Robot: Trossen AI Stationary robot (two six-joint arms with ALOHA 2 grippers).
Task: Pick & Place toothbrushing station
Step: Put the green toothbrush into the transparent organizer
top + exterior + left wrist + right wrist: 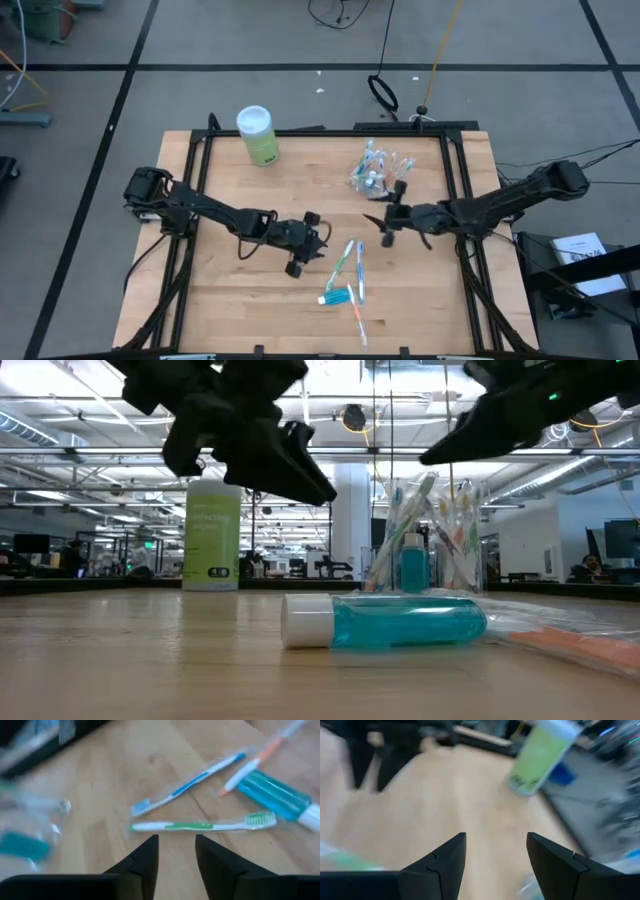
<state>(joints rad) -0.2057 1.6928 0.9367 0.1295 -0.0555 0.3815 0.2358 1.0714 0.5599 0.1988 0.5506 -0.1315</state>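
Note:
A clear plastic cup (378, 172) full of toothbrushes stands upright toward the back of the table, a little right of centre. A green-and-white toothbrush (200, 825), a blue one (190, 782) and an orange one (255, 762) lie flat on the wood near the front, beside a small bottle of blue-green mouthwash lying on its side. My left gripper (318, 240) hovers open just left of the loose brushes, with nothing between its fingers (145, 860). My right gripper (380, 222) hangs open above the table near the cup, also with nothing between its fingers.
A light-green canister (256, 133) with a white lid stands at the far left of the table. Black frame rails (190, 180) run along the table's left and right sides. Bare wood lies between the canister and the grippers.

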